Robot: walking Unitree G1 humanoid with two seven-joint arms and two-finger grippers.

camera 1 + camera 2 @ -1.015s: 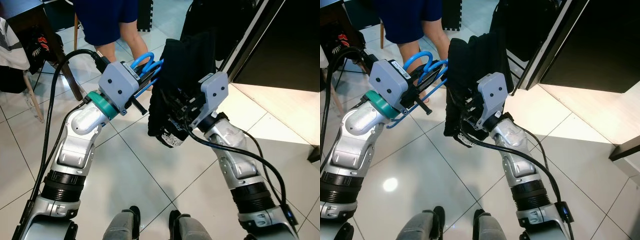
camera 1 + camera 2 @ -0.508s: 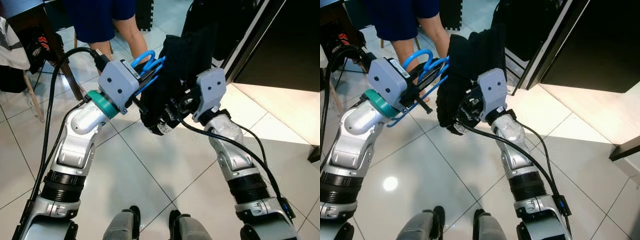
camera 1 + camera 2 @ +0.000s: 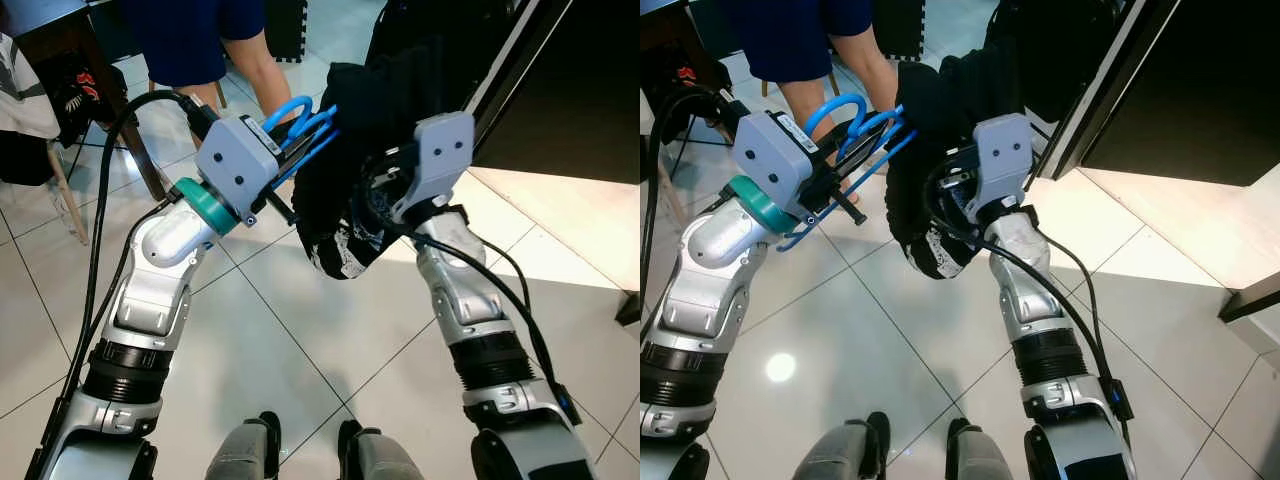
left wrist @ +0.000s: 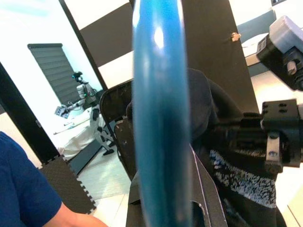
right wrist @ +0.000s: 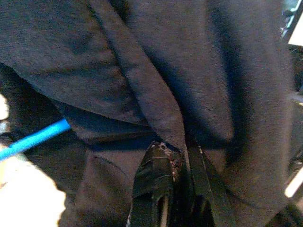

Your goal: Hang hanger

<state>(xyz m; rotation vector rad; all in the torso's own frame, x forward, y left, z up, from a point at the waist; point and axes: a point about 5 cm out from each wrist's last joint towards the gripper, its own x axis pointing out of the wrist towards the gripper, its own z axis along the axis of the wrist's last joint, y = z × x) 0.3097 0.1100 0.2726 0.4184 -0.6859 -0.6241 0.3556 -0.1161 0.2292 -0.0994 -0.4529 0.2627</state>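
Note:
A blue plastic hanger (image 3: pixel 300 125) is clamped in my left gripper (image 3: pixel 283 148), held up in front of me at chest height. A black garment (image 3: pixel 350 140) with a white speckled hem is bunched over the hanger's far end. My right gripper (image 5: pixel 176 165) is shut on a fold of that cloth, its fingers (image 5: pixel 158 182) mostly buried in the fabric. In the left wrist view the hanger (image 4: pixel 158 118) runs close past the lens, with the garment (image 4: pixel 222 142) and the right gripper's body (image 4: pixel 279 123) beyond it. A blue hanger bar (image 5: pixel 33 139) pokes out from under the cloth.
A person in blue shorts (image 3: pixel 200 30) stands just beyond the hanger, legs (image 3: pixel 255 70) close to it. A chair draped with clothes (image 3: pixel 50 100) sits at the left. A dark wardrobe (image 3: pixel 570 90) with a black folding chair beside it stands at the right. White tiled floor (image 3: pixel 300 330) below.
My right gripper has pulled to the right, drawing the garment with it; the speckled hem now hangs lower. The left gripper and hanger have barely moved.

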